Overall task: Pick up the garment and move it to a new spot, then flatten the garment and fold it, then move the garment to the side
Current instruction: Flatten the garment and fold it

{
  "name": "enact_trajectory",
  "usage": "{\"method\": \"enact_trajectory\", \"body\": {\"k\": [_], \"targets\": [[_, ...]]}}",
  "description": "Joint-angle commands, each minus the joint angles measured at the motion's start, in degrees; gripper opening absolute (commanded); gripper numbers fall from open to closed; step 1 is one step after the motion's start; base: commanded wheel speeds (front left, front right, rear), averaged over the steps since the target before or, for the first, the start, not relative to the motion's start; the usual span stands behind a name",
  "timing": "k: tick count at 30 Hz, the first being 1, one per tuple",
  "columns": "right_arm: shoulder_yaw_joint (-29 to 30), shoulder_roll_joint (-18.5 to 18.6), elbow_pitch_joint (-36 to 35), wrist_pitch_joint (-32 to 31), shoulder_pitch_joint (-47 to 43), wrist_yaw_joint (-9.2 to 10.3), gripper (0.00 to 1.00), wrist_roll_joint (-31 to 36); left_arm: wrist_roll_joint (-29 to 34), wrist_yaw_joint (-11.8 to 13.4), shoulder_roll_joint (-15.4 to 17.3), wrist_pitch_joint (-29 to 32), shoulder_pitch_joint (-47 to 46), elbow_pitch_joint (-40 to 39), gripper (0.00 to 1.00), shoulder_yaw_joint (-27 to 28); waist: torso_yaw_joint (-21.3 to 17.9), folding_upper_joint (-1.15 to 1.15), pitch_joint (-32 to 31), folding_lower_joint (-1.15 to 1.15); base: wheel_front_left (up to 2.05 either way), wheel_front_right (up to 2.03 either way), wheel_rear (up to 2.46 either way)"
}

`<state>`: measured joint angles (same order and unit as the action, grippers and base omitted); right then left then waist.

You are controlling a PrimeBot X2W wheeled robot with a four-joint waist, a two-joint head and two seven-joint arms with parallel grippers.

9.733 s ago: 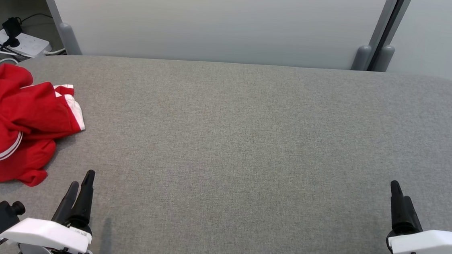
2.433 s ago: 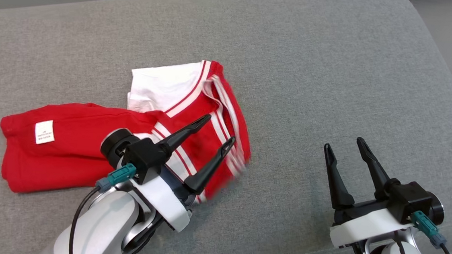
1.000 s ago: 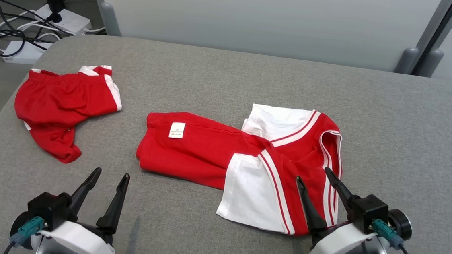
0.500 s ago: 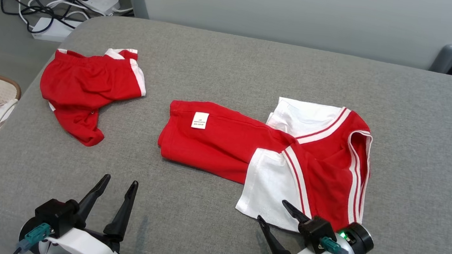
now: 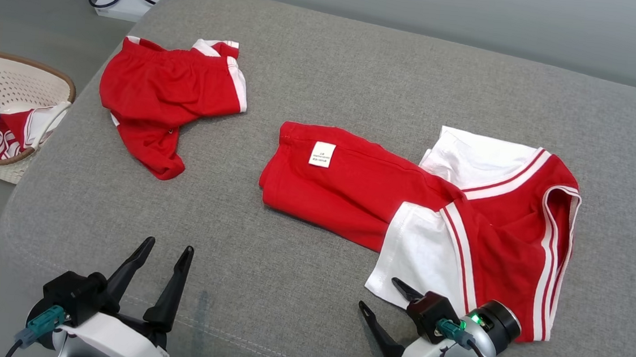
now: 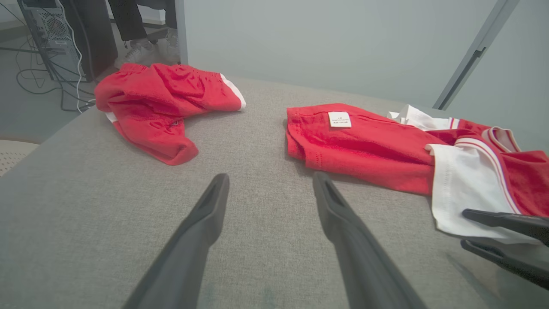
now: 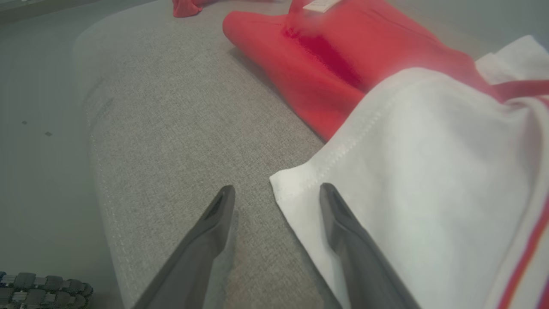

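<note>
On the cushion (image 5: pixel 361 63), left tool (image 5: pixel 168 244) and right tool (image 5: pixel 378 293) gape empty; garment (image 5: pixel 350 198) hem partly hidden.

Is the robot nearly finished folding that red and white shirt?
Not yet. Done, it seems: the shirt lies in the middle of the grey pad, with nothing gripping it. In hand: the right gripper, fingers open, sits at the white sleeve corner, probably to fold it in. The left gripper is open, apart from the shirt. Left: folding the shirt, moving it aside.
</note>
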<state>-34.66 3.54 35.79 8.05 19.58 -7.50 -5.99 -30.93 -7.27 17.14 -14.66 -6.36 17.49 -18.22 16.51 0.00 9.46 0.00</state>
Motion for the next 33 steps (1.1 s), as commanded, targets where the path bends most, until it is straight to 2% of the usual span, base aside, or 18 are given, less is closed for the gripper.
{"method": "enact_trajectory", "body": {"k": [1, 8, 9, 11, 12, 13, 14, 15, 22, 29, 31, 33], "targets": [[-0.5, -0.7, -0.9, -0.2, 1.2, 0.01, 1.0, 0.8, -0.4, -0.2, 1.6, -0.3, -2.7, -1.2, 1.0, 1.9, 0.5, 0.0, 0.4, 0.0, 0.0, 0.0, 0.0], [0.8, -0.7, 0.2, -3.3, 1.5, 0.01, 1.0, 2.6, -1.2, -0.2, 2.0, -0.3, -3.2, -1.6, 1.0, 1.4, 1.2, 0.0, 1.4, 0.0, 0.0, 0.0, 0.0], [0.9, -0.7, 0.2, -3.8, 1.5, 0.01, 0.96, 3.1, -1.3, -0.2, 2.0, -0.3, -3.3, -1.7, 1.0, 1.4, 1.3, 0.0, 1.6, 0.0, 0.0, 0.0, 0.0], [1.3, -0.7, 0.1, -4.6, 1.5, 0.01, 0.77, 3.9, -1.6, -0.2, 2.1, -0.3, -3.6, -1.8, 1.0, 1.2, 1.3, 0.0, 1.7, 0.0, 0.0, 0.0, 0.0], [1.7, -0.7, 0.1, -4.9, 1.5, 0.01, 0.47, 4.2, -1.8, -0.2, 2.2, -0.3, -3.7, -1.9, 1.0, 1.2, 1.2, 0.0, 1.8, 0.0, 0.0, 0.0, 0.0], [2.2, -0.7, 0.0, -5.0, 1.5, 0.01, 0.28, 4.6, -1.9, -0.2, 2.3, -0.3, -3.9, -2.0, 1.0, 1.2, 1.2, 0.0, 1.8, 0.0, 0.0, 0.0, 0.0], [2.8, -0.7, -0.1, -5.2, 1.5, 0.01, 0.04, 4.8, -2.0, -0.2, 2.4, -0.3, -4.0, -2.1, 1.0, 1.1, 1.1, 0.0, 1.8, 0.0, 0.0, 0.0, 0.0], [3.6, -0.7, -0.3, -5.0, 1.5, 0.01, 0.0, 4.9, -2.0, -0.2, 2.5, -0.3, -4.1, -2.3, 1.0, 1.1, 0.9, 0.0, 1.8, 0.0, 0.0, 0.0, 0.0], [10.5, -0.7, -3.8, -1.0, 1.1, 0.01, 0.0, 5.4, -2.1, -0.2, 3.3, -0.3, -4.9, -3.3, 1.0, 0.4, -1.5, 0.0, 1.0, 0.0, 0.0, 0.0, 0.0], [17.7, -0.7, -7.1, 1.1, -0.7, 0.01, 0.0, 5.1, -2.5, -0.2, 4.0, -0.3, -6.2, -2.0, 1.0, -0.4, -5.7, 0.0, -0.1, 0.0, 0.0, 0.0, 0.0], [21.1, -0.7, -9.1, 1.6, -2.1, 0.01, 0.0, 5.7, -2.9, -0.2, 4.3, -0.3, -7.2, -1.4, 1.0, -0.4, -8.1, 0.0, -0.5, 0.0, 0.0, 0.0, 0.0], [22.1, -0.7, -9.8, 1.6, -2.7, 0.01, 0.0, 5.9, -3.1, -0.2, 4.3, -0.3, -7.4, -1.3, 1.0, -0.3, -8.8, 0.0, -0.6, 0.0, 0.0, 0.0, 0.0]]}}
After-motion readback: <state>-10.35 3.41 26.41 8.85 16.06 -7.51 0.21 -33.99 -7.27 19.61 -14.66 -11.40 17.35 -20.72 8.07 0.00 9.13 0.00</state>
